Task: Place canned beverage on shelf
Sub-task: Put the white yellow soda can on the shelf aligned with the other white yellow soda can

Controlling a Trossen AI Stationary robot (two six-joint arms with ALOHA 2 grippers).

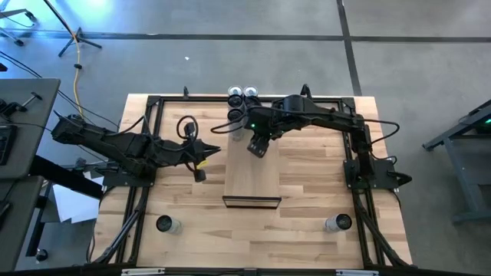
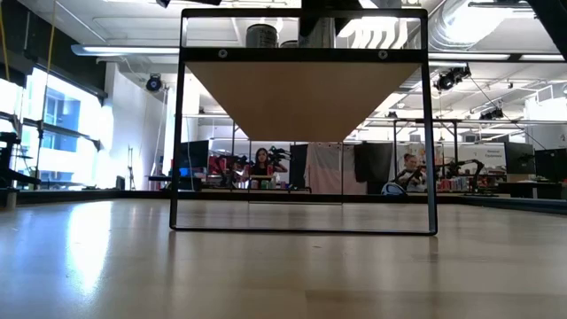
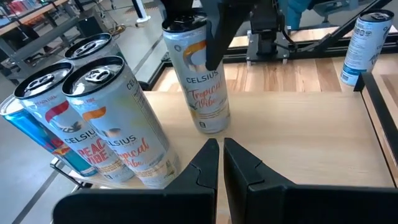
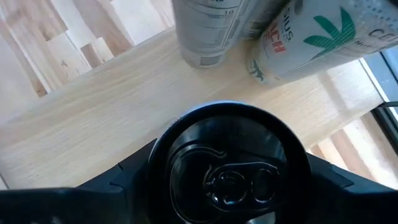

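Note:
A white Celsius can [image 3: 202, 74] stands upright on the light wood shelf [image 1: 253, 180], near its far part. My right gripper [image 4: 227, 186] is over it, part open around its upper part; the wrist view looks down on the can's dark top [image 4: 227, 168]. Several more cans [image 3: 93, 118] stand together at the shelf's far end [image 1: 242, 95]. My left gripper [image 3: 221, 158] is shut and holds nothing. It hovers by the shelf's left side [image 1: 201, 159], pointing at the held can. My right gripper has the can's top end [image 4: 155, 155] between its two fingers, one on each side of the rim. The fingers [image 3: 214, 37] come from above, slanting down from the table's right. The can stands upright with its base on the shelf.
One can [image 1: 165, 224] stands on the table near the left front and another [image 1: 337, 223] near the right front. A black metal frame [image 1: 153, 103] runs round the table. From the low view the shelf's underside [image 2: 301, 97] shows on a black frame.

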